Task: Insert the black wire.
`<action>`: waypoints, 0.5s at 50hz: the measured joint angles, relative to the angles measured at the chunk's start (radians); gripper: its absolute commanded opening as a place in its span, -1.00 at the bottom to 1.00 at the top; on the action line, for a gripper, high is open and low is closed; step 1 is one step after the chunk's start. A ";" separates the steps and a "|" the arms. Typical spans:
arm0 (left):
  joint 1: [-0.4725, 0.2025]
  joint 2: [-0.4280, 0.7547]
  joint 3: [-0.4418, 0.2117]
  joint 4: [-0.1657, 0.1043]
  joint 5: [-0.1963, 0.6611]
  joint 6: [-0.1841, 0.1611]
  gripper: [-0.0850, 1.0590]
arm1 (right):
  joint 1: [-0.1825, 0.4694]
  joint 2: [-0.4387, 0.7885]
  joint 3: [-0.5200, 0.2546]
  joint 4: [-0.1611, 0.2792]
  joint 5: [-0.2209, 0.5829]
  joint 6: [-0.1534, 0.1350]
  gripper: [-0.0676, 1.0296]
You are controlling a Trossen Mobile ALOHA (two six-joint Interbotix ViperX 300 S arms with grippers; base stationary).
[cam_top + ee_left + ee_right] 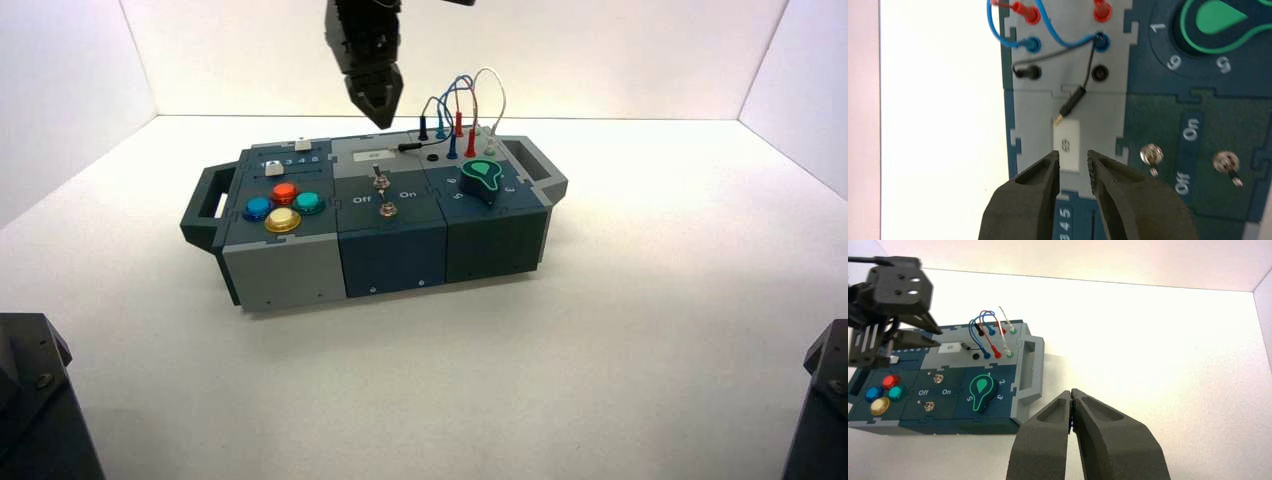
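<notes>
"Where is the left gripper point(1074, 162)?"

"Above the back of the box point(392, 270), 12 o'clock in the high view; its fingers stand slightly apart, nothing between them."

"And the black wire point(1090, 65)?"

"One plug point(1029, 72) sits in the back row, at 1 o'clock. The loose plug point(1072, 102) is below the gripper, its tip near the white label point(1066, 145); the open black socket point(1100, 73) lies at 4 o'clock from it."

"Farther out?"

"Blue, red and white wires point(489, 72) arch at 1 o'clock, the green knob point(481, 179) at 3, four buttons point(283, 219) at 9. The right gripper point(1071, 392), closed, is on the 3 o'clock side, over the tabletop point(1148, 370)."
</notes>
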 measured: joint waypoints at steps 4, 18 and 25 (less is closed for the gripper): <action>-0.006 0.018 -0.017 -0.003 -0.002 0.002 -0.27 | 0.000 0.000 0.000 -0.002 0.000 0.000 -0.91; -0.023 0.064 -0.031 -0.014 0.000 0.035 -0.27 | 0.000 0.000 -0.002 -0.002 0.002 0.000 -0.91; -0.041 0.064 -0.043 -0.020 0.000 0.044 -0.27 | 0.000 0.000 0.000 -0.002 0.000 -0.002 -0.91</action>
